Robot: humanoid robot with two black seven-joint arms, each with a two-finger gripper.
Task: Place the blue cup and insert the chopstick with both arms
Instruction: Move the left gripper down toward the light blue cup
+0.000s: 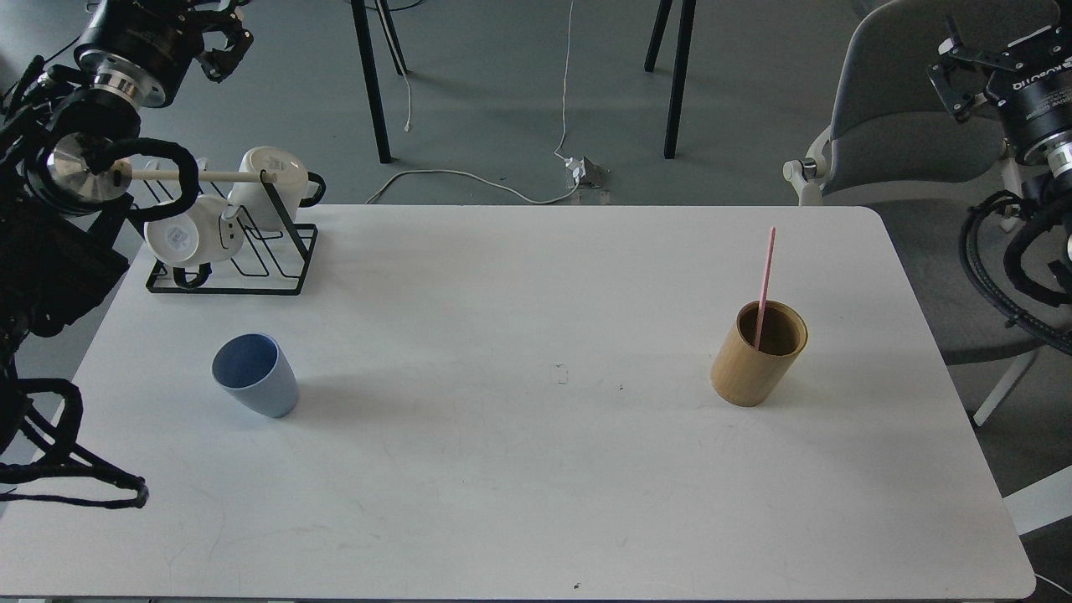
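The blue cup [255, 374] stands upright on the left part of the white table [536, 502], open mouth up, with nothing in it. The pink chopstick [765, 276] leans upright inside a tan bamboo cylinder [758, 356] on the right part of the table. My left gripper [228, 38] hangs high at the far left, above and behind the mug rack and far from the cup; it is open and empty. My right gripper [980, 63] is raised at the far right, off the table in front of a chair; it is also open and empty.
A black wire rack [230, 251] with white mugs [272, 172] and a pale wooden rod stands at the table's back left corner. A grey chair [913, 109] is behind the right edge. Cables lie on the floor behind the table.
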